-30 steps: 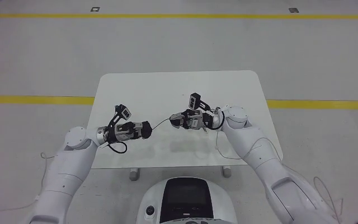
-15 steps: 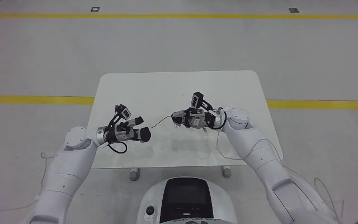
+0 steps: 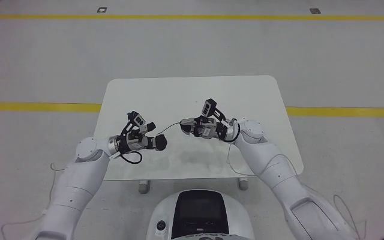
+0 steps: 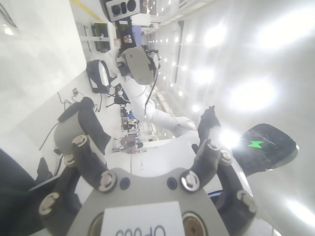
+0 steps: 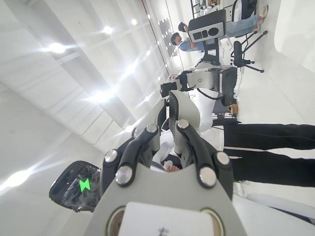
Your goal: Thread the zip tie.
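Two grippers meet tip to tip above the near half of the white table point(image 3: 120, 96), and neither touches it. The right gripper point(image 3: 183, 125) has its fingers pinched together on one end of the zip tie point(image 3: 170, 126). That thin black strap arcs out of the fingertips toward the other arm.

Over to the left gripper point(image 3: 158, 143): fingers spread wide, nothing between them. It sits near the strap's free end, a little closer to the robot's side of the table. From above, the free end looks to stop just short of it, though the strap is too thin there to be sure.

The left wrist view makes the spread plain. The left gripper point(image 4: 147, 104) has one black-padded finger on each side with a broad gap between them. Beyond that gap the right gripper point(image 4: 137, 67) faces back, with the zip tie point(image 4: 150, 90) trailing out of it as a dark line.

In the right wrist view, the right gripper point(image 5: 169, 101) has its ribbed pads pressed close. The strap itself cannot be made out between them.
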### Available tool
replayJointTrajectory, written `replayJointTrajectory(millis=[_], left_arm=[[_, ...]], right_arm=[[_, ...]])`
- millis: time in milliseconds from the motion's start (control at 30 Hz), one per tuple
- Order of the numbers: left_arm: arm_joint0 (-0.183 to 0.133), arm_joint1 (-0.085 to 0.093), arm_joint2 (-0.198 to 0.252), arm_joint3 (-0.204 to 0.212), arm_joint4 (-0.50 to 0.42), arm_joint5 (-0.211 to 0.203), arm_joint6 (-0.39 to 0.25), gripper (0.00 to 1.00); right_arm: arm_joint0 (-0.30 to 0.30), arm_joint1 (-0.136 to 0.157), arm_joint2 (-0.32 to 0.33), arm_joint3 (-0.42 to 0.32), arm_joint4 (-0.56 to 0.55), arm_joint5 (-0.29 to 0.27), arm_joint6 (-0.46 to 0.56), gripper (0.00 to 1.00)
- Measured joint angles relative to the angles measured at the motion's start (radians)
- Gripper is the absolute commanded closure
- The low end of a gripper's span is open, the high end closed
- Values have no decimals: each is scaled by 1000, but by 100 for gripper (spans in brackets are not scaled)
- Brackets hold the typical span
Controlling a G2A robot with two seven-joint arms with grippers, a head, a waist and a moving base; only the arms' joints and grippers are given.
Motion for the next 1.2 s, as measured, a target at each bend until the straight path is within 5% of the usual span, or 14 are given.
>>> replayJointTrajectory(millis=[200,900,1133,1200], left_arm=[[-19,-6,19,10,-21,-17,1,0],[4,-2,33,-42,-23,-15,54,0],[1,0,40,-41,-18,-20,54,46],[-1,0,41,-40,-15,-21,54,52]], right_arm=[[-5,-4,-4,5,5,-45,-30,100],[-44,-1,-30,-61,-33,-14,-72,100],[-35,3,-36,-62,-75,-5,-82,100],[-33,5,-36,-64,-89,-2,-82,100]])
